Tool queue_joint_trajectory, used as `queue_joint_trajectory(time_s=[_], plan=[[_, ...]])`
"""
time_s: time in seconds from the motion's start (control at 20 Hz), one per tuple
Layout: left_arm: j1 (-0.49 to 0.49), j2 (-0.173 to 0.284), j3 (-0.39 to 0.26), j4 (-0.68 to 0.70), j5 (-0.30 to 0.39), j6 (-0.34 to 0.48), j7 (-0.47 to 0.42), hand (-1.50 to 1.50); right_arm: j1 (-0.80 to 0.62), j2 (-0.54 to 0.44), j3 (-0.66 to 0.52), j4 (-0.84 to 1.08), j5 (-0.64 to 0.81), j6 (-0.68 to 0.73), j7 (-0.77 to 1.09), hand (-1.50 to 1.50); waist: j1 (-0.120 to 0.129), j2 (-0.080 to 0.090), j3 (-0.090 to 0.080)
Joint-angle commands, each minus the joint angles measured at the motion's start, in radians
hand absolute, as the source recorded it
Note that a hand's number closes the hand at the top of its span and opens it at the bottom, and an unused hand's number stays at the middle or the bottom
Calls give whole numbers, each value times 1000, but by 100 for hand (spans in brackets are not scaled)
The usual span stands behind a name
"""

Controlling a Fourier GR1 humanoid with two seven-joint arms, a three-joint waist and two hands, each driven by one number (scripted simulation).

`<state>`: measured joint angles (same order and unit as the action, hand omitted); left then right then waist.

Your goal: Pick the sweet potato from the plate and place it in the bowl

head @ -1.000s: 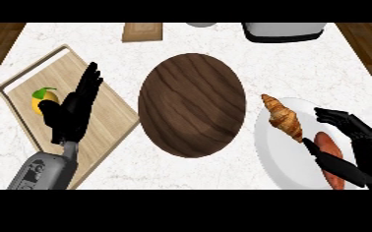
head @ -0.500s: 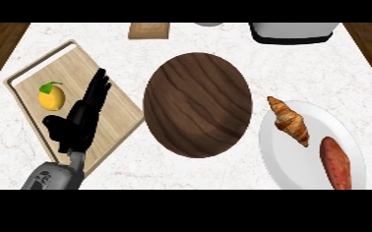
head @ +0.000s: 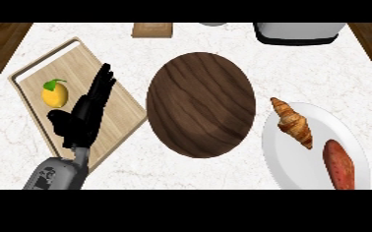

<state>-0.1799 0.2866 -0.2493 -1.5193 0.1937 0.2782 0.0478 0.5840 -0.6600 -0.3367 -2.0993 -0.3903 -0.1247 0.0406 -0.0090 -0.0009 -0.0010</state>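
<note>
Progress on the task looks to be nil, judging by how things lie. Nearest, at the lower right, the sweet potato [head: 338,164] lies on the white plate [head: 280,152], untouched, with a croissant [head: 293,123] just beyond it on the same plate. At the lower left the left hand [head: 81,115] rests over the cutting board [head: 116,113], fingers straight and holding nothing, beside a lemon [head: 55,95]. The right hand is out of view. Farther in, the dark wooden bowl [head: 201,104] holds nothing. Grasping, lifting and placing all remain.
</note>
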Motion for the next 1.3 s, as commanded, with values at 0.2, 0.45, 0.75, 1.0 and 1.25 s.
queue_joint_trajectory(time_s=[0.2,0.45,0.75,1.0,1.25], plan=[[-2,-34,-16,-7,-37,3,25,0,-53,-119,28,58,-2,138,240,-150,8,2,1],[8,-57,2,31,-63,-9,-22,0,-74,-51,104,153,100,197,221,-150,5,1,1],[90,-57,34,-45,-61,-60,-12,0,-75,22,25,117,94,319,236,-150,3,-1,1],[17,-65,80,-14,-70,-78,14,0,-81,116,-15,166,95,380,161,-150,2,0,1],[9,-111,94,62,-82,-102,-46,0,-181,175,-14,215,115,394,183,-150,5,1,1]])
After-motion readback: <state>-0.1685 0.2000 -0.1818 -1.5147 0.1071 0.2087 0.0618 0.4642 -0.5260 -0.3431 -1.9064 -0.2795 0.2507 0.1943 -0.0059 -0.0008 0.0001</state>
